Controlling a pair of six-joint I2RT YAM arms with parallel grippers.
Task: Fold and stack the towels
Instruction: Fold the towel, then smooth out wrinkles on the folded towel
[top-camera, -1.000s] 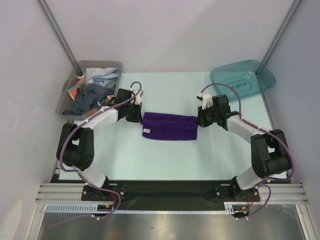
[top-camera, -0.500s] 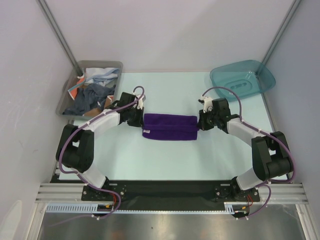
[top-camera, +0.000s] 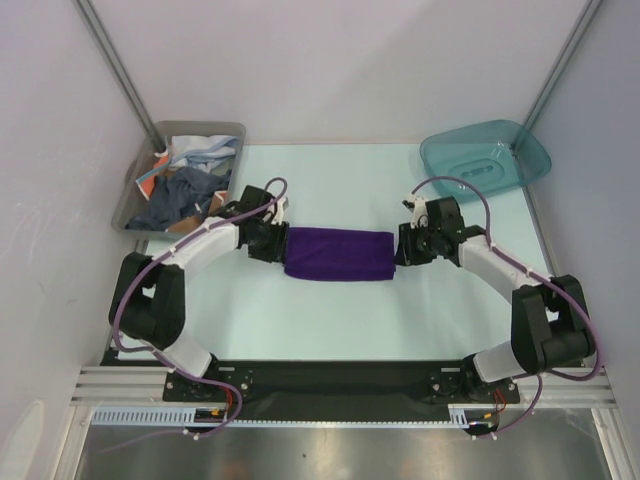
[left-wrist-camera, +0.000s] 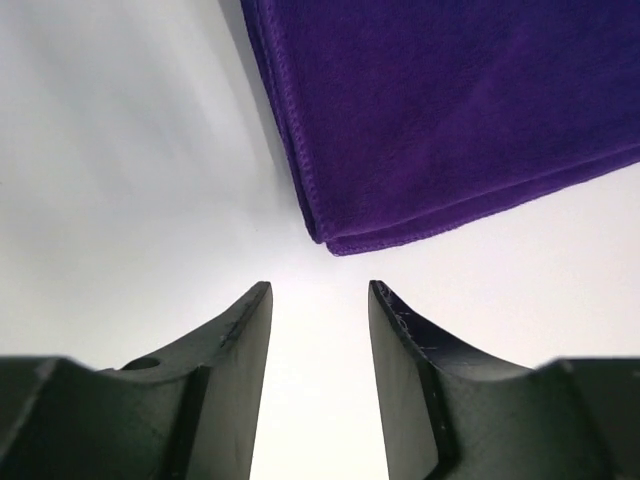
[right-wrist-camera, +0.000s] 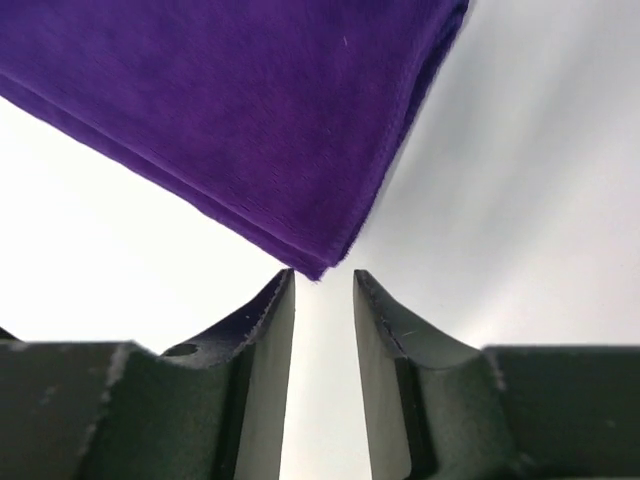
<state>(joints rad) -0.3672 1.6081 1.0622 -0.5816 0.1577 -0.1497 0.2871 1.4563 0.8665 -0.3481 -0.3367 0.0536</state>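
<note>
The deep purple folded towel (top-camera: 338, 254) lies flat on the pale desk (top-camera: 330, 320), between my two arms. My left fingers (left-wrist-camera: 245, 330) stand spread and empty, with one towel corner just ahead of them. My right fingers (right-wrist-camera: 270, 320) are parted only narrowly and are also empty, with the opposite corner at their tips. To do this well, I'd back both off level without snagging a hem, then check that the edges line up before the next fold.
</note>
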